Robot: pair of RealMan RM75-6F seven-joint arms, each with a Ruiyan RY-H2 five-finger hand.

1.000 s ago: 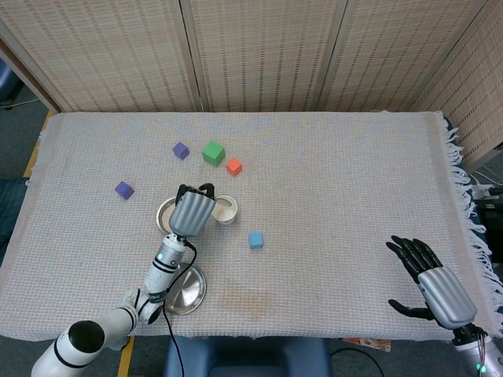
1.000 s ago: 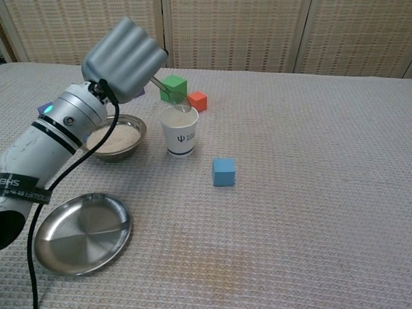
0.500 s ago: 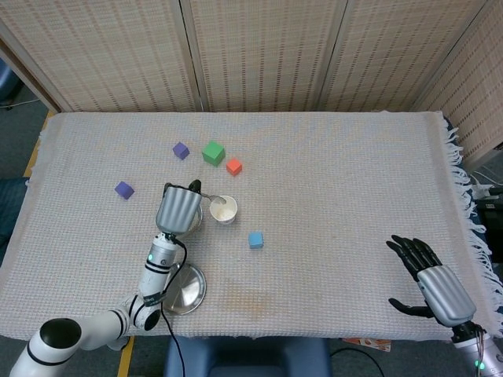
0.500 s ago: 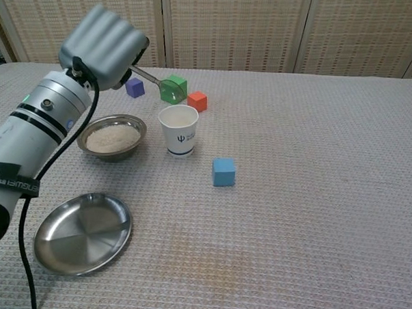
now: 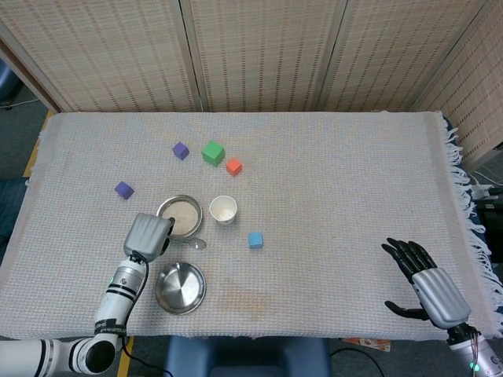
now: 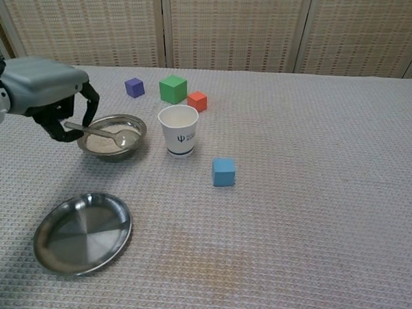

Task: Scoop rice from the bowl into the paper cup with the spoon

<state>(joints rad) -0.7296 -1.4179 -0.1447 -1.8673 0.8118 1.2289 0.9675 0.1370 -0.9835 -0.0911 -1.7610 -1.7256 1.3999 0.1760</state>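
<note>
A metal bowl of rice sits left of the white paper cup. My left hand grips a clear plastic spoon by its handle, down and to the left of the bowl. The spoon's head hangs over the right side of the bowl in the chest view. My right hand hovers near the table's front right corner with fingers spread, holding nothing.
An empty metal plate lies in front of the bowl. A blue cube sits right of the cup. Green, red and purple cubes lie behind it; another purple cube lies far left.
My left hand has pulled back from above the cup, down and to the left, carrying the spoon with it to the bowl's near side. The right hand has barely moved.
</note>
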